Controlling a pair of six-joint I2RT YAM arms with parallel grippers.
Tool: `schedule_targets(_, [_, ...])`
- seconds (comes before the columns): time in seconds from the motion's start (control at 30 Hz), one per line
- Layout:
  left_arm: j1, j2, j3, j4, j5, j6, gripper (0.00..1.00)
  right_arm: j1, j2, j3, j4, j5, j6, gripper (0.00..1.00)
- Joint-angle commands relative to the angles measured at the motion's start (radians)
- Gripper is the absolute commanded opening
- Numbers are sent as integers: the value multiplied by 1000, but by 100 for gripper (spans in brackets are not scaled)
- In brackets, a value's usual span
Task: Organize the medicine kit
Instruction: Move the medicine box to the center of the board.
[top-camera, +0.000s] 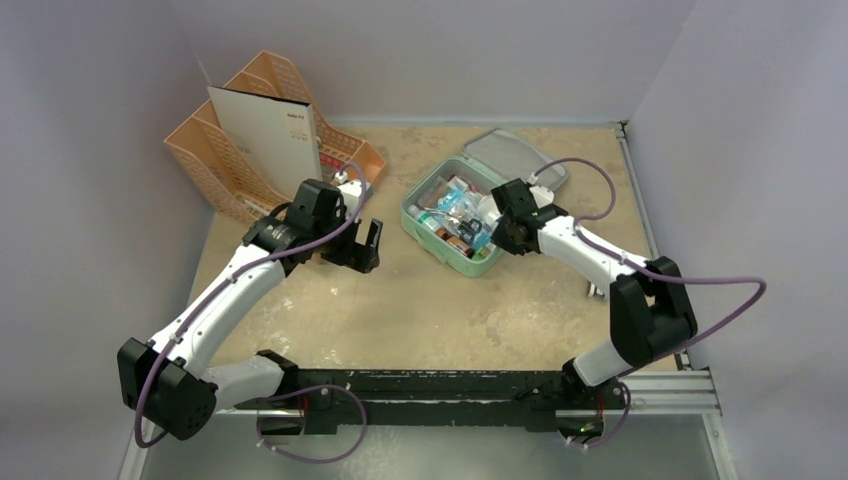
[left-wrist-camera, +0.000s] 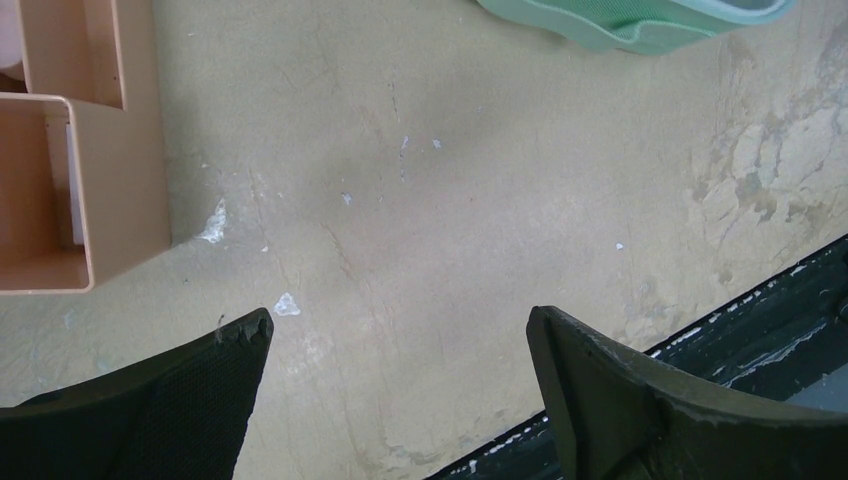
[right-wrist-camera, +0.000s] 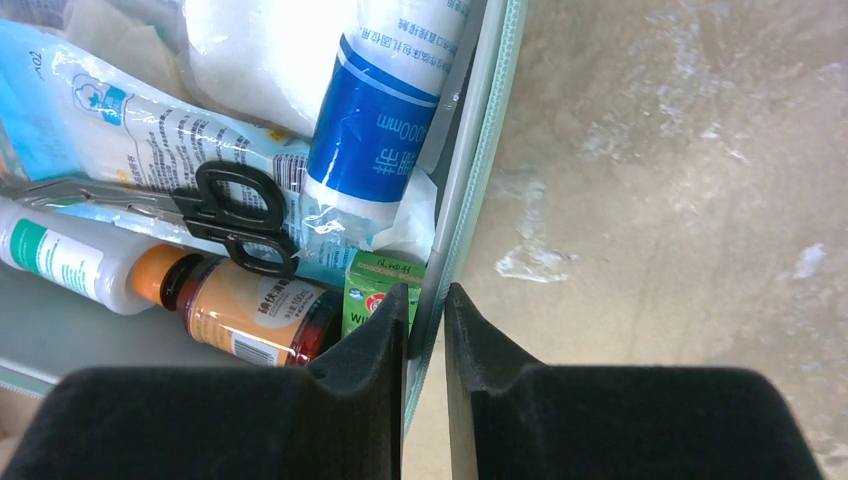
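The mint-green medicine kit (top-camera: 438, 254) lies open at the table's centre-right, its grey-lined lid (top-camera: 512, 158) flat behind it. It holds scissors (right-wrist-camera: 235, 215), a blue-labelled bandage roll (right-wrist-camera: 385, 110), a brown bottle (right-wrist-camera: 245, 310), a white bottle (right-wrist-camera: 60, 260) and a small green box (right-wrist-camera: 375, 280). My right gripper (right-wrist-camera: 427, 300) straddles the kit's right rim (right-wrist-camera: 480, 150), one finger inside and one outside, shut on the rim; it also shows in the top view (top-camera: 492, 238). My left gripper (top-camera: 365, 245) is open and empty over bare table (left-wrist-camera: 400, 330), left of the kit (left-wrist-camera: 620, 25).
The peach desk organizer (top-camera: 250, 150) stands at the back left with a white folder (top-camera: 270, 135) in it, close to my left gripper; its corner shows in the left wrist view (left-wrist-camera: 110, 150). A dark rail (top-camera: 450, 385) runs along the near edge. Walls enclose the table.
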Motion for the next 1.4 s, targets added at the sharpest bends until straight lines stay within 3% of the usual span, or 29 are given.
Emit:
schedule_targets(0.0, [6,-7,0,35,-4,-21,97,5,-66,-102,-97,8,-155,11])
schedule_targets(0.43, [6,3,32,42,13,-46,96,4,-282,-234,-116,-71,-335,14])
schedule_targets(0.57, [6,-9,46,41,80,-61,96,4,-369,-210,-122,-107,-394,26])
schedule_targets(0.7, [6,-11,68,33,113,-77,97,-1,-429,-181,-101,-147,-447,53])
schedule_targets(0.8, [6,-11,92,28,137,-92,99,-30,-451,-175,-49,-220,-480,65])
schedule_targets(0.93, [6,-7,106,26,173,-99,100,-162,-431,-158,18,-378,-468,72])
schedule_targets(1.23, [6,89,150,-52,242,-67,100,-364,-347,-116,168,-468,-367,98])
schedule_targets(1.37, [6,122,144,-21,254,-54,100,-460,-292,-150,309,-588,-299,99])
